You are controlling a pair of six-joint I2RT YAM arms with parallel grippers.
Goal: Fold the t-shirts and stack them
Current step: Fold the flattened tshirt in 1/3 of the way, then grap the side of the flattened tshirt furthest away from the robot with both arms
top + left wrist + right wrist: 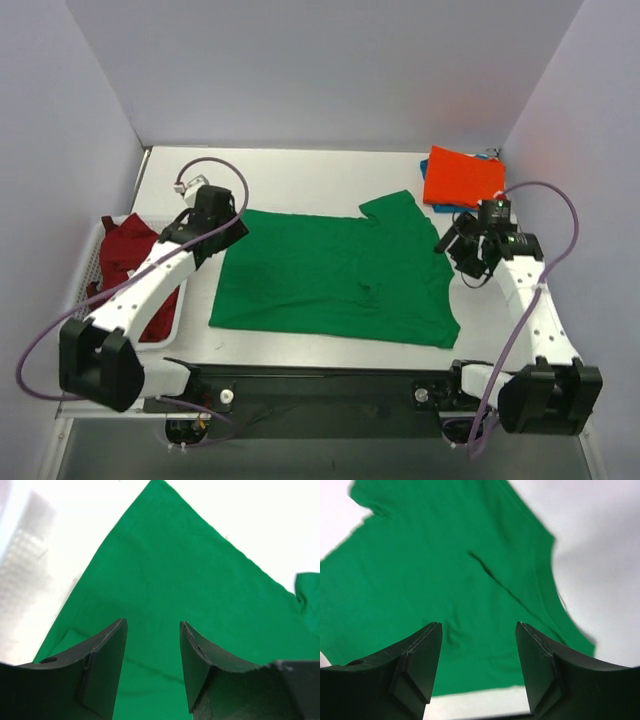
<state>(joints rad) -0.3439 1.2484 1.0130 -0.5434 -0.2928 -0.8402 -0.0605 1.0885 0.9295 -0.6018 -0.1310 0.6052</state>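
Observation:
A bright green t-shirt (335, 278) lies spread flat in the middle of the table, one sleeve pointing to the back right. My left gripper (236, 229) hovers over its back left corner, open and holding nothing. In the left wrist view the green t-shirt (190, 580) shows between the open left gripper (152, 623). My right gripper (445, 244) is open above the shirt's right edge. The right wrist view has green cloth (445, 580) under the open right gripper (479, 625). A folded orange-red t-shirt (462, 177) rests on a blue one (433, 207) at the back right.
A white slatted basket (168, 335) stands at the left edge with a dark red t-shirt (125, 255) in it. Pale walls close the table in at the back and both sides. Purple cables loop from both arms.

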